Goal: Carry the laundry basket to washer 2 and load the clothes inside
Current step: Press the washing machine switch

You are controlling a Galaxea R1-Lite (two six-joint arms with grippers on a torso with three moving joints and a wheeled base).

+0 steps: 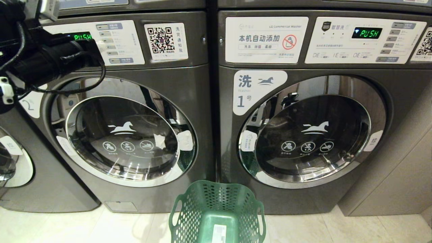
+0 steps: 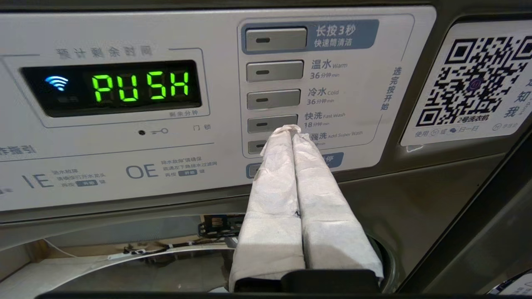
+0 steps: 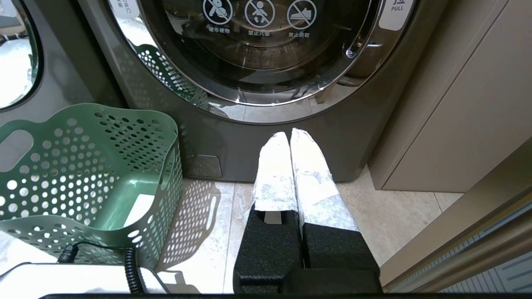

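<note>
Washer 2 (image 1: 125,135) is the left machine, and its round glass door is closed. The green laundry basket (image 1: 217,212) stands on the floor between the two washers. Its inside shows bare, and the clothes are out of view. My left arm (image 1: 50,60) is raised at washer 2's control panel (image 2: 124,174). There my left gripper (image 2: 291,128) is shut and empty, its white-wrapped tips just below the fast-wash button (image 2: 272,123); contact is unclear. My right gripper (image 3: 289,135) hangs shut and empty, low before washer 1 (image 3: 266,137), beside the basket (image 3: 91,178).
Washer 1 (image 1: 314,135) on the right has its door closed. Both displays read PUSH (image 2: 141,87). A third machine (image 1: 13,162) stands at the far left. A beige cabinet side (image 3: 457,116) borders washer 1 on the right. A black cable (image 3: 129,270) runs near the basket.
</note>
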